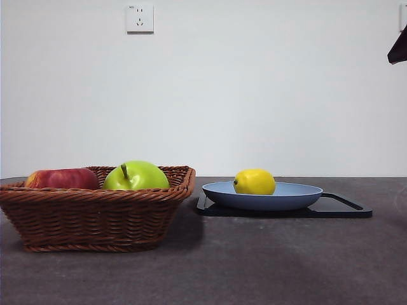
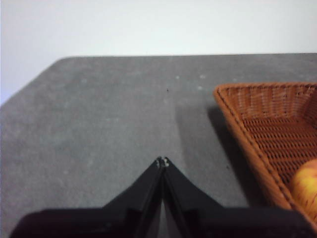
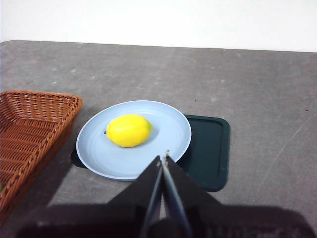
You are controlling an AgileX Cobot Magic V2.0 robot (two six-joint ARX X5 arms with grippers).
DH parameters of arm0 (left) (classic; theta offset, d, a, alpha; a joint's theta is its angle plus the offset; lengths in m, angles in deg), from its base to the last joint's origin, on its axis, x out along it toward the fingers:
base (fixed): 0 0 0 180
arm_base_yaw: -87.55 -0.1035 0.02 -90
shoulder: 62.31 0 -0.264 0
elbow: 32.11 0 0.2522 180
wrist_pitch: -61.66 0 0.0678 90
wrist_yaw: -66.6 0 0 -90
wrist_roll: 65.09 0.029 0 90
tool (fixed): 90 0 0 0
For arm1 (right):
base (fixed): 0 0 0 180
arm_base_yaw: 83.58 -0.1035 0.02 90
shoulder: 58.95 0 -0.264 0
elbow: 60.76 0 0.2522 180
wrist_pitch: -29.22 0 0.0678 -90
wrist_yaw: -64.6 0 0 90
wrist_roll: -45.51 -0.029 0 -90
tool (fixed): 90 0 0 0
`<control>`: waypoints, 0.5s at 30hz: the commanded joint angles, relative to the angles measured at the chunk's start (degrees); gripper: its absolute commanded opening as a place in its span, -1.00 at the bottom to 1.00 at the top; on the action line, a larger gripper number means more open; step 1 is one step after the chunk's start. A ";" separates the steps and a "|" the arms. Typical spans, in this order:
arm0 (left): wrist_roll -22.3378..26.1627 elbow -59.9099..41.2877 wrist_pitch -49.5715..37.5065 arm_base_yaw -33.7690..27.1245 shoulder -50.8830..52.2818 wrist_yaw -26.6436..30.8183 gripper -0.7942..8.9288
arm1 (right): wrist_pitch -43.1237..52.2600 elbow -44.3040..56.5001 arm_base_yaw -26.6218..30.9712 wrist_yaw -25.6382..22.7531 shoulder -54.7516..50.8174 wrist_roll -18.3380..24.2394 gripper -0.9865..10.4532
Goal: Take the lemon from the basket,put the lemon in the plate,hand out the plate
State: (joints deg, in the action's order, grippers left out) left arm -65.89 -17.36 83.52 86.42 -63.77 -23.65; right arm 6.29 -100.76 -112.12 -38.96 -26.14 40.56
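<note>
A dark grey table [image 1: 254,267] with a faintly speckled, matte top fills the scene, backed by a plain white wall [image 1: 254,89] that carries a white power socket [image 1: 140,18].

The landmark is the basket [image 1: 95,213], a brown woven wicker tray shape with flared sides and a braided rim. Inside it sit a glossy green apple [image 1: 136,176] with a short stem and, beside that on the side away from the plate, a red apple [image 1: 62,178].

Just beside the basket, a flat black rectangular tray [image 1: 343,208] with a low raised edge lies on the table. On the tray, overhanging its end nearest the basket, rests the plate [image 1: 286,196], wide, shallow, round and light blue, with a smooth matte finish. The lemon [image 1: 254,182], a small bright yellow oval with a nubbed tip, lies in the plate, toward the basket side.

The right gripper [image 3: 164,156] hovers high above the table, well away from the plate, its two black jaws pressed together and holding nothing. The left gripper [image 2: 162,161] hangs over bare table on the far side of the basket from the plate, its jaws likewise closed and empty. An orange-yellow rounded shape at the edge of the left wrist view, inside the basket, is too blurred to name, possibly the red apple.

A dark arm tip [image 1: 399,48] shows high above the tray's far end.
</note>
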 commanded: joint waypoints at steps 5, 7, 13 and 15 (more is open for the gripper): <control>-0.87 -0.63 1.38 -0.20 1.38 0.11 -0.82 | 0.59 -0.26 -0.39 -0.35 0.17 -0.59 -0.82; -0.63 -0.63 2.36 -0.20 1.38 0.26 -0.82 | 0.55 -0.26 -0.39 -0.35 0.17 -0.59 -0.82; -0.70 -0.61 2.19 -0.24 1.38 0.04 -0.82 | 0.57 -0.26 -0.39 -0.33 0.17 -0.59 -0.82; -0.70 -0.63 2.19 -0.24 1.38 0.07 -0.82 | 0.57 -0.26 -0.39 -0.33 0.17 -0.59 -0.82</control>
State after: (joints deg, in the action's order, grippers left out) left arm -66.63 -17.38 86.01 86.42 -62.57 -23.61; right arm 6.29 -100.74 -112.12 -38.96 -26.14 40.56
